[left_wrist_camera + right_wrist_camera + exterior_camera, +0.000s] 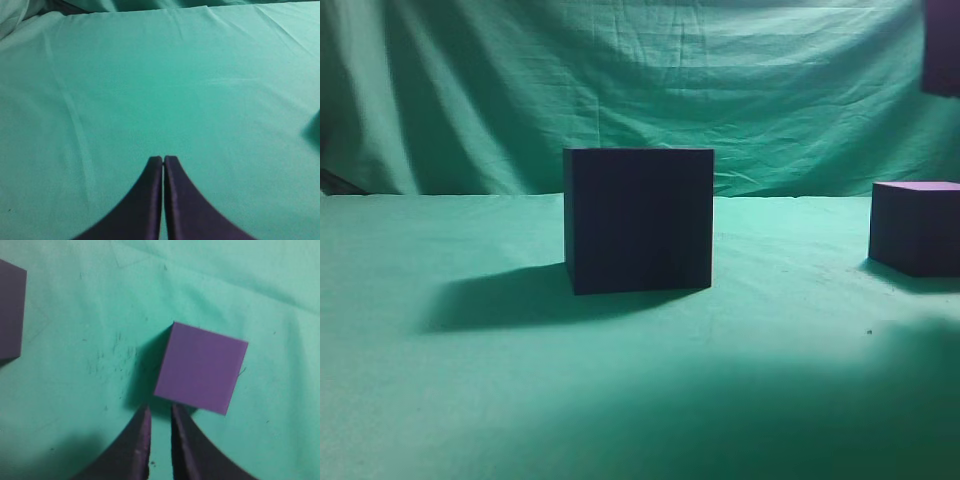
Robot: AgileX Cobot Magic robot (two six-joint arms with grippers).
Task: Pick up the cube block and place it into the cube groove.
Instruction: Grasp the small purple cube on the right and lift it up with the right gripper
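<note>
While the right gripper (159,412) hangs above the green cloth (100,300) with its dark fingers (141,432) drawn nearly together, a thin gap between their tips and nothing pinched, the cube block (201,368) lies just ahead of them, its lighter purple top facing the wrist camera. The fingertips sit near the block's closest edge; whether they touch it cannot be told. The left gripper (163,159) is pressed together, empty, over bare cloth. In the exterior view the cube block (915,227) rests on the cloth at the right edge, well apart from the cube groove (639,219), the larger near-black box standing upright mid-table. From this height its top and anything inside it cannot be seen.
</note>
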